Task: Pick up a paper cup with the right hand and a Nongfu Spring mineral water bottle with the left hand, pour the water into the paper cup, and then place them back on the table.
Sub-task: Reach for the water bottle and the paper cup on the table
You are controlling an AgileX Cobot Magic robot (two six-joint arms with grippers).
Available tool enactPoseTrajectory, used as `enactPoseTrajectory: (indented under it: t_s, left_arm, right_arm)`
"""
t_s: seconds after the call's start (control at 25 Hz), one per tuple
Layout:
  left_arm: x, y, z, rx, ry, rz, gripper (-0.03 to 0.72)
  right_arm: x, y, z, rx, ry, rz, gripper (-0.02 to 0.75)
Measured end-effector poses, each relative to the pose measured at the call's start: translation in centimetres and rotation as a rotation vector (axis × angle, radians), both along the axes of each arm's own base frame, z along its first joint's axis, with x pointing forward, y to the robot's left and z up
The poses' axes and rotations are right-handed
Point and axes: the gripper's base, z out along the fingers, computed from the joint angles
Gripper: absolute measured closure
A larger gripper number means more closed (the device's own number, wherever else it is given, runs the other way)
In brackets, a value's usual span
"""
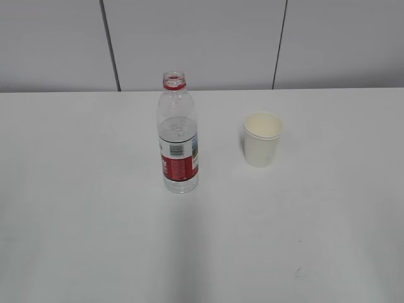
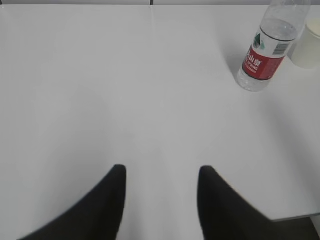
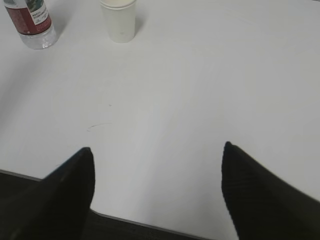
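White desk [image 1: 76, 208] carries bottle [image 1: 178, 136] and cup [image 1: 262, 139] mid-desk, untouched; left fingers [image 2: 107, 200] and right fingers [image 3: 70, 190] spread, empty. All steps remain.

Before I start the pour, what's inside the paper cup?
The paper cup stands upright on the table; only its cream upper inner wall shows, with nothing on it. The bottom is hidden by the near wall, so whether it holds water can't be told.

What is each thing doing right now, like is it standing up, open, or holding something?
Nongfu Spring mineral water bottle: upright on the table, no cap, untouched.
Paper cup: upright on the table, open top, untouched; contents cannot be told.
Left hand: open, holding nothing, away from the bottle.
Right hand: open, holding nothing, away from the cup.
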Motion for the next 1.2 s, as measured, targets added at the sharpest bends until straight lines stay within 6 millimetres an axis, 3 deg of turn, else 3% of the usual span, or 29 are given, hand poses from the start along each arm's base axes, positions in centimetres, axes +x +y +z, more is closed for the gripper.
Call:
enactPoseTrajectory:
  t_s: [0.16, 0.28, 0.68, 0.88, 1.2]
  left_arm:
    - [0.0, 0.0, 0.0, 0.000, 0.000, 0.000, 0.198]
    - [0.0, 0.0, 0.1, -0.001, -0.004, 0.000, 0.157]
    - [0.5, -0.2, 2.1, -0.018, -0.215, -0.015, 0.200]
    - [1.2, -0.1, 2.8, 0.010, -0.352, -0.014, 0.207]
    - [3.8, 0.0, 1.9, -0.008, -0.417, 0.010, 0.223]
  right_arm:
    - [0.0, 0.0, 0.0, 0.000, 0.000, 0.000, 0.148]
    - [0.0, 0.0, 0.2, 0.001, -0.014, -0.001, 0.148]
    - [0.8, -0.1, 1.9, 0.012, -0.175, -0.016, 0.148]
    - [3.0, -0.2, 3.0, 0.018, -0.214, -0.029, 0.148]
    - [6.7, -0.4, 4.3, 0.031, -0.340, -0.059, 0.148]
